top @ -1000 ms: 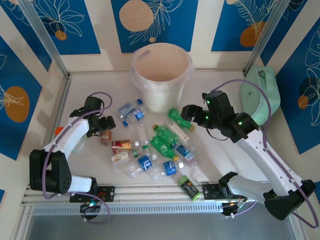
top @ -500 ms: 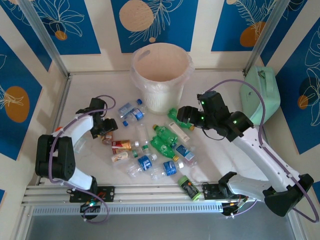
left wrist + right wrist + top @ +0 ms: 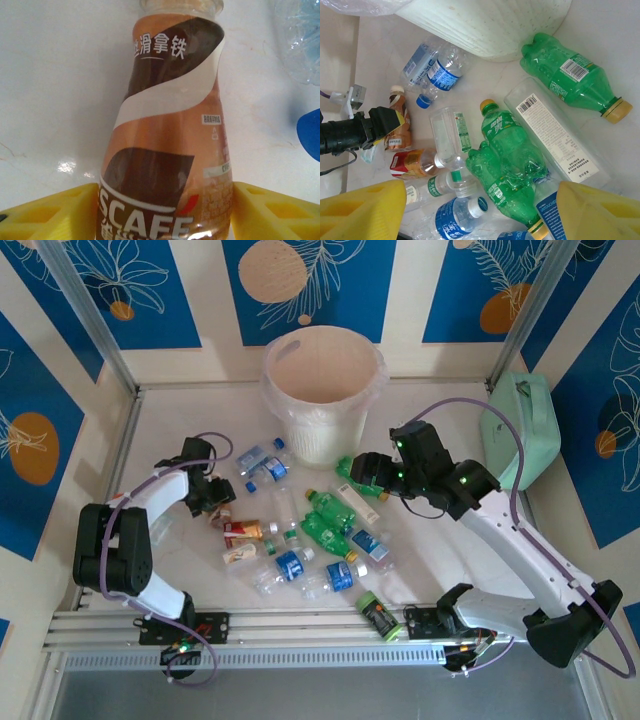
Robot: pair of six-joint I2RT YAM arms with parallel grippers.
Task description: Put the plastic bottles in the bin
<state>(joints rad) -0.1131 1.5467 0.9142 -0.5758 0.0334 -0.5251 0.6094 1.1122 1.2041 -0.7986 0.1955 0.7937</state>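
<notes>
Looking at the top view: bin (image 3: 322, 430) stands at 12 o'clock on the table (image 3: 450, 410), upright, bag liner over the rim. The plastic bottles (image 3: 310, 525) lie in a loose pile at table centre, just 6 o'clock of the bin, all on the table.

Left gripper (image 3: 210, 500) is at 9 o'clock of the pile, down at table level. Left wrist view: left gripper (image 3: 165, 195) has one yellow pad against each side of the brown coffee bottle (image 3: 170, 125). Jaws are part closed and gripping it. The bottle lies on the white surface, neck pointing to 12 o'clock in that view.

Right gripper (image 3: 362, 470) hangs at 2 o'clock of the pile, above the bottles. Right wrist view: right gripper (image 3: 480, 200) has its jaws wide apart with nothing between the pads.

Under it:
- green bottle (image 3: 567, 75) next to the bin wall (image 3: 485, 25), yellow cap towards 4 o'clock
- clear flat bottle (image 3: 552, 135) with a white barcode label, just 7 o'clock of that green one
- two more green ones (image 3: 510, 150) side by side at frame centre
- blue-labelled clear pair (image 3: 437, 67) at 10 o'clock
- red-labelled bottle (image 3: 412, 162) at 8 o'clock, near the coffee bottle

Mint-green case (image 3: 520, 430) sits at the table's 2 o'clock edge. Dark cylinder (image 3: 378, 615) with a green cap lies at 6 o'clock, near the rail.
</notes>
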